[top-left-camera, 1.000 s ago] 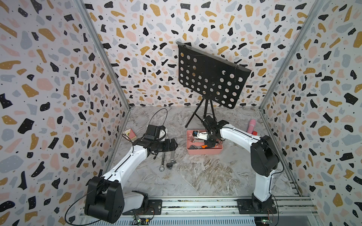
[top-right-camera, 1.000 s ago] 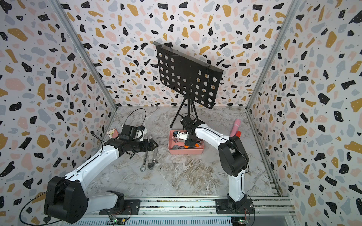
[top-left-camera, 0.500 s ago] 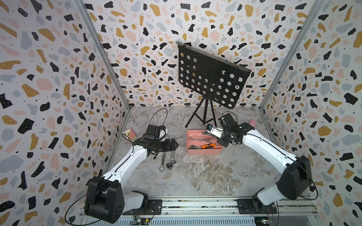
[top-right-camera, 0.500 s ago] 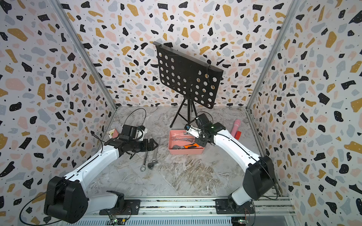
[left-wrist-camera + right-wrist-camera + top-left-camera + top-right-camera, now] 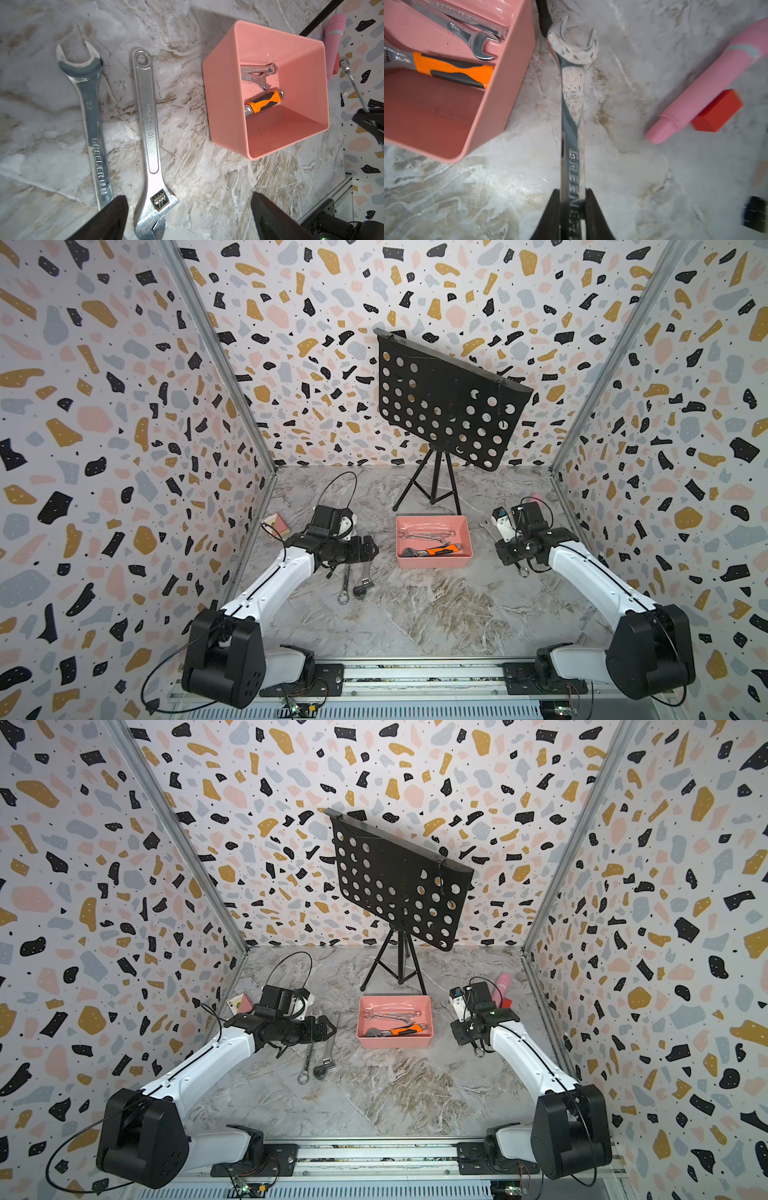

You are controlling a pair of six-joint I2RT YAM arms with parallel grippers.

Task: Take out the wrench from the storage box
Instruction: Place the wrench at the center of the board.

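Wrench (image 5: 572, 104) is out of the storage box (image 5: 434, 562), clamped in my right fingers (image 5: 551, 214) just right of the box.

Sweeping from the left:
- A small box (image 5: 276, 524) sits near the left wall.
- My left fingers (image 5: 112, 218) are spread wide and hold nothing. They hang above the far ends of two silver tools lying on the desk (image 5: 415, 614).
- Those tools are a big open-end spanner (image 5: 91, 108) marked 22 and an adjustable spanner (image 5: 148, 124). They lie side by side, not touching, both left of the storage box.
- Mid-desk, the pink storage box sits flat and upright. Inside, two small silver spanners (image 5: 426, 535) overlap along the far side, and an orange-handled adjustable (image 5: 432, 551) lies nearer me.
- Behind the box stands a black perforated music stand (image 5: 444, 406) on a tripod.
- Right of the box is the held wrench, silver, with its open-end head toward the back wall and its ring end toward me. My right fingers are pinched on the shank around its middle. I can't tell whether it touches the desk, and the right wrist view is slightly blurred.
- Far right, a pink cylinder (image 5: 706, 83) lies just beside a red block (image 5: 716, 110).
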